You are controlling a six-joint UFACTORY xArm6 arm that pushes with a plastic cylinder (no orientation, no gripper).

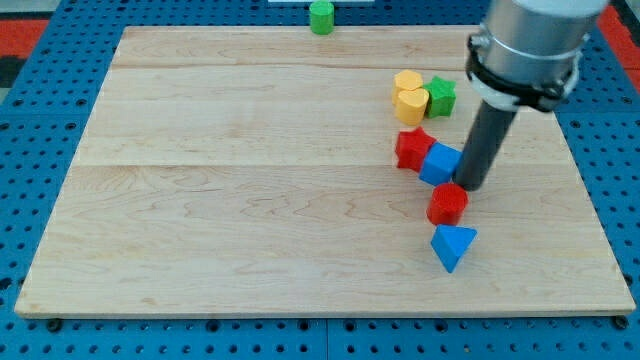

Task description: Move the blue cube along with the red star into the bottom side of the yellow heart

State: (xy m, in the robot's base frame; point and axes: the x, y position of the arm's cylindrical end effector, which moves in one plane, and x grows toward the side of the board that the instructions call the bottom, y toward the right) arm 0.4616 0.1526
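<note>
The blue cube [438,163] lies right of the board's middle, touching the red star [412,148] on its upper left. The yellow heart [410,103] lies above them, with a small gap to the star. My tip [472,184] stands at the blue cube's right edge, touching or almost touching it, just above a red cylinder [447,203].
A yellow cylinder [407,81] sits behind the heart and a green star [441,96] at its right. A blue triangular block [452,244] lies below the red cylinder. A green cylinder [321,16] stands at the board's [250,200] top edge.
</note>
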